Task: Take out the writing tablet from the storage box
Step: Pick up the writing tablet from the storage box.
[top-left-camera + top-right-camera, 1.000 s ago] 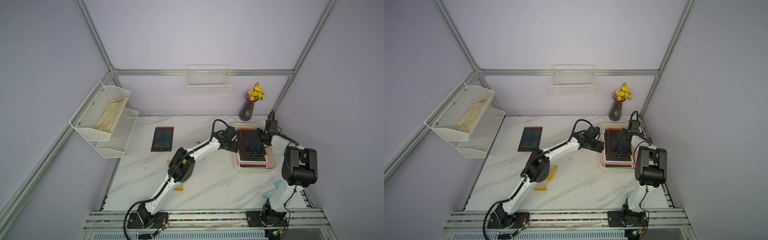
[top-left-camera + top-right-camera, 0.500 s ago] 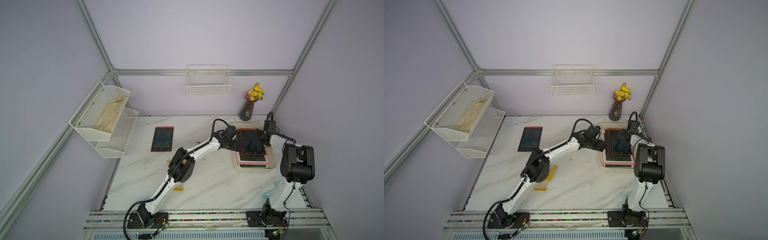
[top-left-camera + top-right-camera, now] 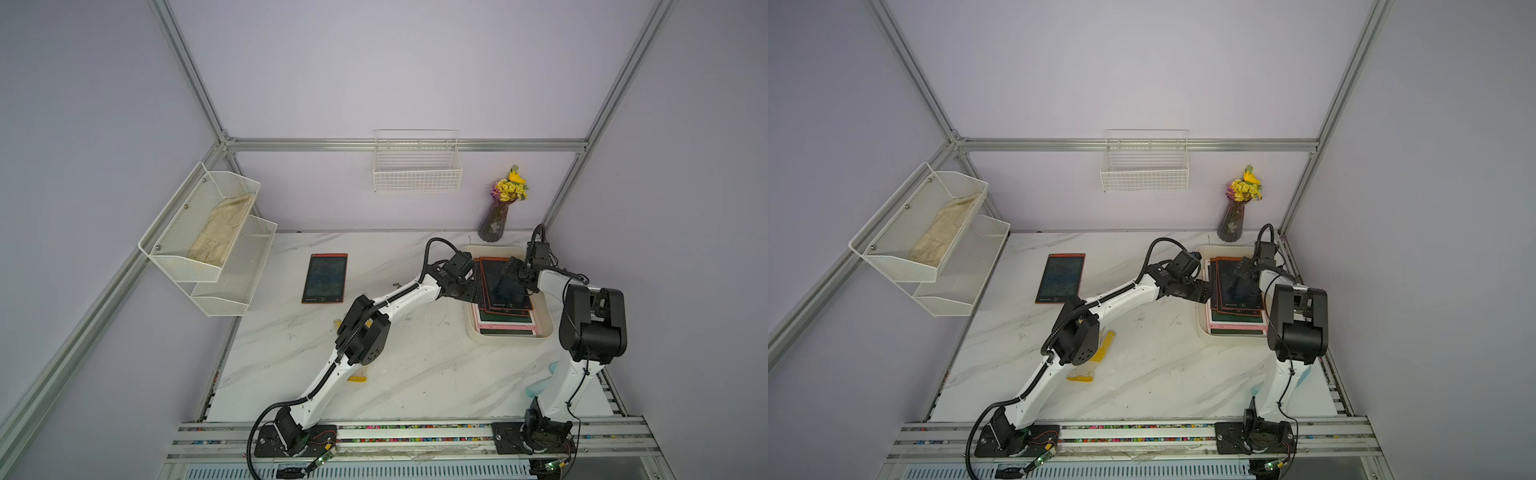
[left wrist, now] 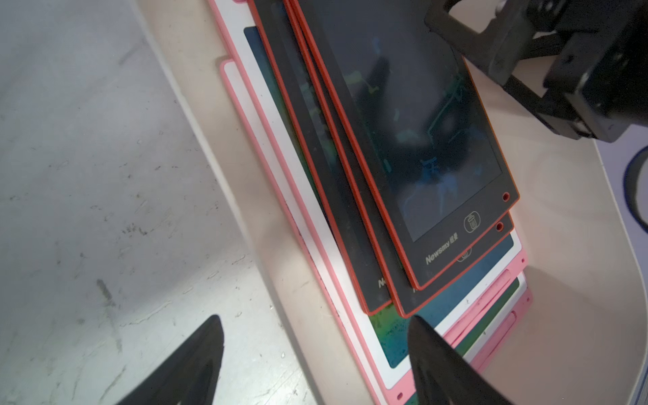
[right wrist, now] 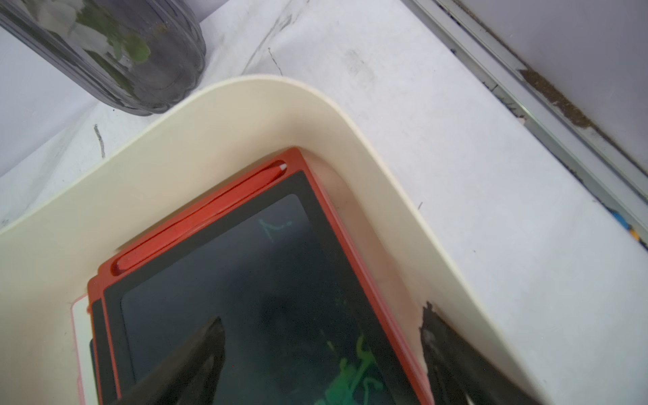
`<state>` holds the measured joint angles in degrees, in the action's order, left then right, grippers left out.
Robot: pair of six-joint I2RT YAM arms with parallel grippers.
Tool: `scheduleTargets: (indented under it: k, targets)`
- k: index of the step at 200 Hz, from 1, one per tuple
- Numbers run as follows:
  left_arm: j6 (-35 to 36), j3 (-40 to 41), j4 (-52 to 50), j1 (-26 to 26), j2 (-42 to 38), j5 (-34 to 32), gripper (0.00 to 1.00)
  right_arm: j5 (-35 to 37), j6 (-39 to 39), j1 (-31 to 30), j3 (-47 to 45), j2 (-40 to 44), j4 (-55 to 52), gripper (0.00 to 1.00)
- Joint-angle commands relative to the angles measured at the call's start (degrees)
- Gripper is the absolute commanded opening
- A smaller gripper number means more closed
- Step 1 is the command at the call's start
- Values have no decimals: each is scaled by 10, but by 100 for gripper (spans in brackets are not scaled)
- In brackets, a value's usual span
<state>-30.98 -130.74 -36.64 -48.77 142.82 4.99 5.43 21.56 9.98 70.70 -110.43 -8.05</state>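
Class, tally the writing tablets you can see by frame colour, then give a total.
Red-framed tablets: 4 (3 in the storage box, 1 on the table)
Pink-framed tablets: 2 visible, both in the box
Total: 6 visible

left arm (image 3: 365, 332) stretched forward, left gripper (image 4: 315, 333) jaws apart, right arm (image 3: 590, 324) folded at elbow, right gripper (image 5: 319, 329) jaws apart

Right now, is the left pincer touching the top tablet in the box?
Apart. In the left wrist view, the corner of a lower tablet shows between a fingertip of the left pincer and the top tablet.
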Motion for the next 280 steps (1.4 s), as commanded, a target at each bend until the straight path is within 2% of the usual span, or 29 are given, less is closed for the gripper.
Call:
scheduleTargets:
  k: [1,52,97,160,231,280]
  targets:
    - [-11,-37,21,0,-1,14,81,16,-2,15,-10,-20,18,90]
    - [-14,-39,25,0,3,20,80,-4,0,15,-17,-36,27,90]
    - [-17,-44,28,0,11,27,77,-40,-4,15,-27,-11,23,89]
    - [-22,-55,28,0,21,36,76,-105,-14,15,-48,12,22,78]
    - [-25,-55,30,0,24,38,76,-152,-17,15,-58,64,9,73]
    - [-25,-51,31,0,21,40,76,-104,-15,15,-63,70,5,74]
